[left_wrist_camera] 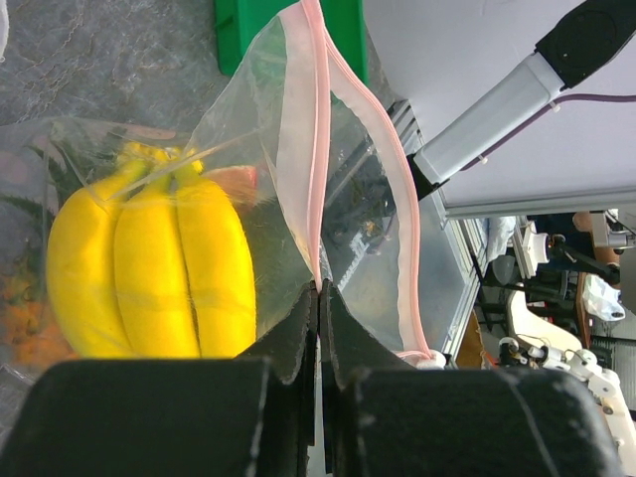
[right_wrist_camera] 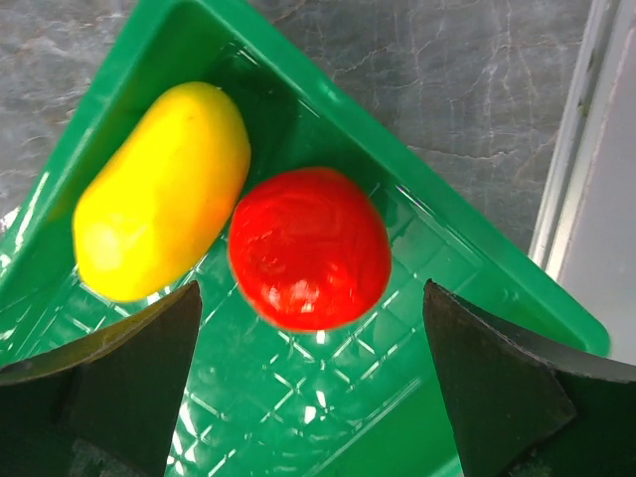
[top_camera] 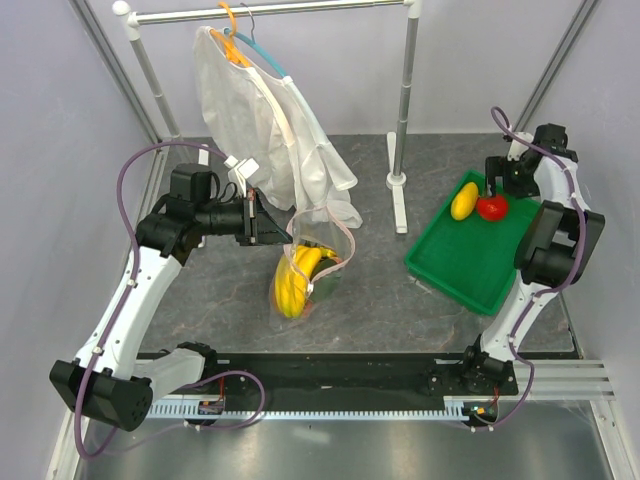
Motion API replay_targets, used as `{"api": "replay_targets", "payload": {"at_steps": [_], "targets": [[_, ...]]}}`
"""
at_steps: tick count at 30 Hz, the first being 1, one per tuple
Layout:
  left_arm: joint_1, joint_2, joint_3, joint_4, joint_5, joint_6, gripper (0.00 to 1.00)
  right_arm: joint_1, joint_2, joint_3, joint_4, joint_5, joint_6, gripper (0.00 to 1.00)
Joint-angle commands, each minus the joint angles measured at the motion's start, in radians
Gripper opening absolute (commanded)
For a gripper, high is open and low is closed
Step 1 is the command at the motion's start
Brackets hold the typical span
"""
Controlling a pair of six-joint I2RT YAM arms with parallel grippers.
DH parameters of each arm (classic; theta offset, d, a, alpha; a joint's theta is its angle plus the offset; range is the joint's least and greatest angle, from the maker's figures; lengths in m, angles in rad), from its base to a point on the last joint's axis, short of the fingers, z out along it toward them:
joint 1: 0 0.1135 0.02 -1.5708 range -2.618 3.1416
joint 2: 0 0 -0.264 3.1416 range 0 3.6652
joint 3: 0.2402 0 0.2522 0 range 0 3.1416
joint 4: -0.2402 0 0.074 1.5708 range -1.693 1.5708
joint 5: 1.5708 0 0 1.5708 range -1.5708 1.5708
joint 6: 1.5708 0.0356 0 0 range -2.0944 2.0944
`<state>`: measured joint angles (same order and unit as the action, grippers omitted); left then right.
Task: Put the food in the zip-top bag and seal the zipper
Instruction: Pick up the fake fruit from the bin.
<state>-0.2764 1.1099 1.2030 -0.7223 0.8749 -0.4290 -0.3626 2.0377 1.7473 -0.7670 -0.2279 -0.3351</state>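
Note:
The clear zip-top bag [top_camera: 322, 250] hangs from my left gripper [top_camera: 282, 226], its bottom near the table. That gripper [left_wrist_camera: 320, 290] is shut on the bag's pink zipper [left_wrist_camera: 316, 149] strip; the mouth gapes open to the right of it. Inside the bag lie a yellow banana bunch [left_wrist_camera: 149, 268] [top_camera: 295, 282] and something orange [left_wrist_camera: 30, 333]. My right gripper [right_wrist_camera: 310, 290] [top_camera: 492, 192] hovers open over the green tray [top_camera: 465, 262], just above a round red food piece [right_wrist_camera: 310, 248] [top_camera: 491, 207]. A yellow food piece [right_wrist_camera: 164, 204] [top_camera: 463, 200] lies against it.
A white garment [top_camera: 265, 120] hangs on an orange hanger from a rail [top_camera: 270, 10], just behind the bag. The rail's right post and foot [top_camera: 400, 190] stand between the bag and the tray. The green tray's rim [right_wrist_camera: 437, 189] runs close to the right wall.

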Motion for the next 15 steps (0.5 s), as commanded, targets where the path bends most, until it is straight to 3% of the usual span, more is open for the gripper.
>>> {"api": "replay_targets", "payload": {"at_steps": [1,15], "targets": [[0.005,0.005,0.009,0.02,0.03,0.01,0.02,0.001,0.026,-0.04,0.077,0.012,0.047,0.98],[0.005,0.008,0.006,0.015,0.027,0.021,0.02,0.001,0.029,-0.167,0.196,-0.004,0.074,0.98]]}}
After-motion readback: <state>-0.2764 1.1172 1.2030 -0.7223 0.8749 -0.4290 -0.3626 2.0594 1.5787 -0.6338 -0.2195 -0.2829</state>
